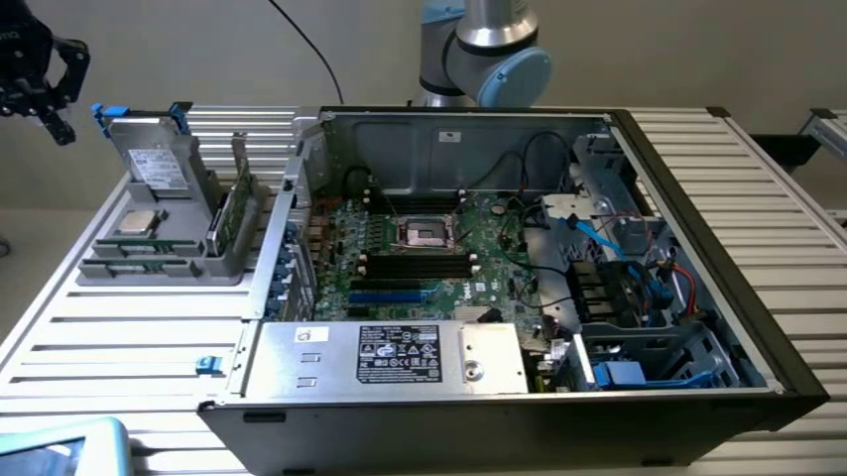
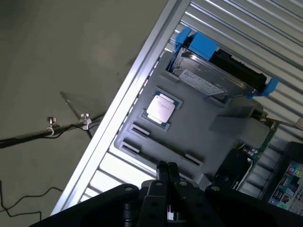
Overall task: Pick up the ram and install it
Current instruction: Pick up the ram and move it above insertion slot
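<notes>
The ram (image 1: 230, 210) is a thin green stick standing on edge in the front of a grey parts holder (image 1: 159, 260), at the exterior view's left of the open computer case. Its edge (image 2: 264, 138) also appears in the wrist view. My gripper (image 1: 58, 127) hangs high above and off the far left corner of the table, well apart from the holder. In the wrist view its fingers (image 2: 166, 174) are pressed together with nothing between them. The black memory slots (image 1: 419, 263) lie in the middle of the motherboard (image 1: 397, 213) inside the case.
The holder also carries a silver processor chip (image 2: 161, 107) and a hard drive with blue brackets (image 2: 215, 71). The case walls (image 1: 715, 258), a power supply (image 1: 397, 355) and cables (image 1: 622, 248) surround the motherboard. The slatted table (image 1: 119, 347) ends at the floor.
</notes>
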Motion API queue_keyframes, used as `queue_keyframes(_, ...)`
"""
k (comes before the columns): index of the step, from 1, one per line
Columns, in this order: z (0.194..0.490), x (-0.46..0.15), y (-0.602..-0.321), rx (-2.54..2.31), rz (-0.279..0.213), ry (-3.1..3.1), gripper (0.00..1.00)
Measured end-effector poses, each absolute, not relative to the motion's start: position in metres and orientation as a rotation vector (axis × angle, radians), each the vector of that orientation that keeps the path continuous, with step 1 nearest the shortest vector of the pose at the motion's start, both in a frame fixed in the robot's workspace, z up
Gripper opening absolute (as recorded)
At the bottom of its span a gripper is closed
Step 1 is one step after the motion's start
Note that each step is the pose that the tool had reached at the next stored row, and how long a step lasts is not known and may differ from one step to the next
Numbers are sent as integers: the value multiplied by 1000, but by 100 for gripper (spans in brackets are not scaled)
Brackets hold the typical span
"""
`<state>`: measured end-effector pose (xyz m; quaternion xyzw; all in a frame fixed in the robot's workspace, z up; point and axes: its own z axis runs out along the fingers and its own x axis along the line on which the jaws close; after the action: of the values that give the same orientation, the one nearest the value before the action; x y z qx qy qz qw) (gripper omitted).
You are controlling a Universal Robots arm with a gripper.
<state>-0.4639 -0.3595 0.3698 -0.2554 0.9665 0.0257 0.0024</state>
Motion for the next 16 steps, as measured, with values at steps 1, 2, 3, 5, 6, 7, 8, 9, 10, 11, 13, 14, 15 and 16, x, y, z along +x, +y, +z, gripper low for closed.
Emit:
queue_keyframes(1,370,-464,-360,-830,81,3024,11)
queue_keyframes(2,370,-464,-360,-858,81,3017,11)
queue_keyframes(3,370,-464,-360,-885,81,3010,11)
queue_keyframes(5,370,-464,-360,-940,81,2994,11)
queue_keyframes(6,370,-464,-360,-967,81,2986,11)
queue_keyframes(7,370,-464,-360,-994,81,2978,11)
queue_keyframes(8,370,-464,-360,-1022,81,2968,11)
queue_keyframes(9,370,-464,-360,-1049,81,2960,11)
queue_keyframes(10,369,-464,-360,-1076,81,2951,11)
queue_keyframes(11,369,-464,-360,-1103,81,2941,11)
queue_keyframes(13,369,-464,-360,-1156,80,2922,11)
queue_keyframes(14,369,-464,-360,-1184,80,2911,11)
queue_keyframes(15,369,-464,-360,-1210,79,2901,11)
queue_keyframes(16,369,-464,-360,-1237,78,2891,11)
